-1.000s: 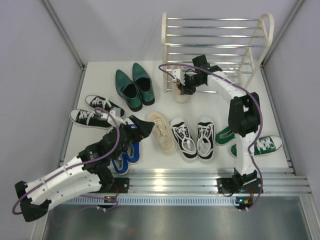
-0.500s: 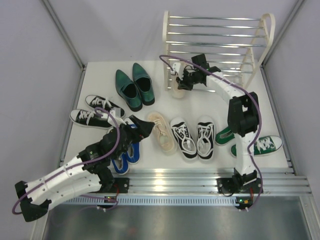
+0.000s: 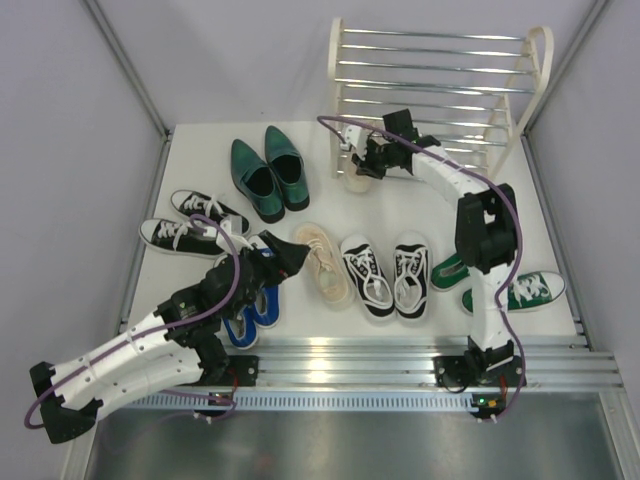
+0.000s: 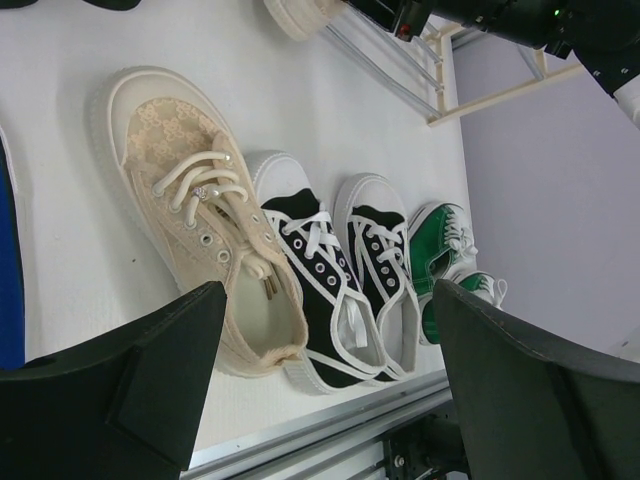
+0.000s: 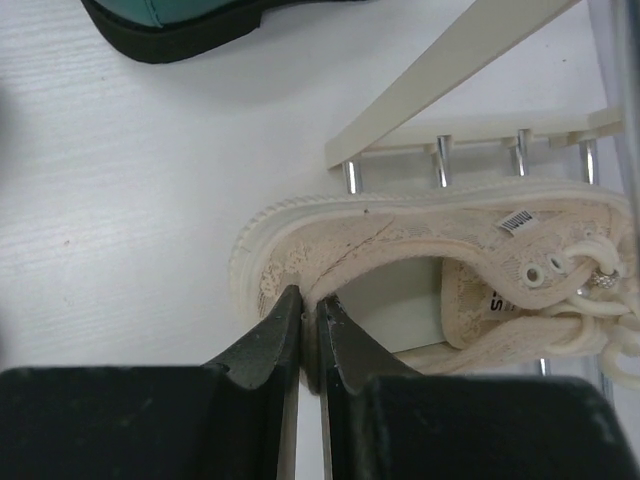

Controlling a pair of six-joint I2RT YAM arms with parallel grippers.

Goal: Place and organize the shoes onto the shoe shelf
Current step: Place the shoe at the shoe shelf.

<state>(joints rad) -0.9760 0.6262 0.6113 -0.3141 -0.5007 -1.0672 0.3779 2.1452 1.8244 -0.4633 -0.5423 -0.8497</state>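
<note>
Right wrist: the right end effector [image 5: 308,308] was clenched on the beige lace-up [image 5: 420,235] at its heel collar, judged soft and light.

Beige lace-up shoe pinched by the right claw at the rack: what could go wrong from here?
The right gripper pinches only the thin heel rim of the beige lace-up shoe, so it might slip or twist. The shoe lies across the chrome bars of the cream-framed shoe shelf, heel past the outermost bar; released, it may tip off.
</note>
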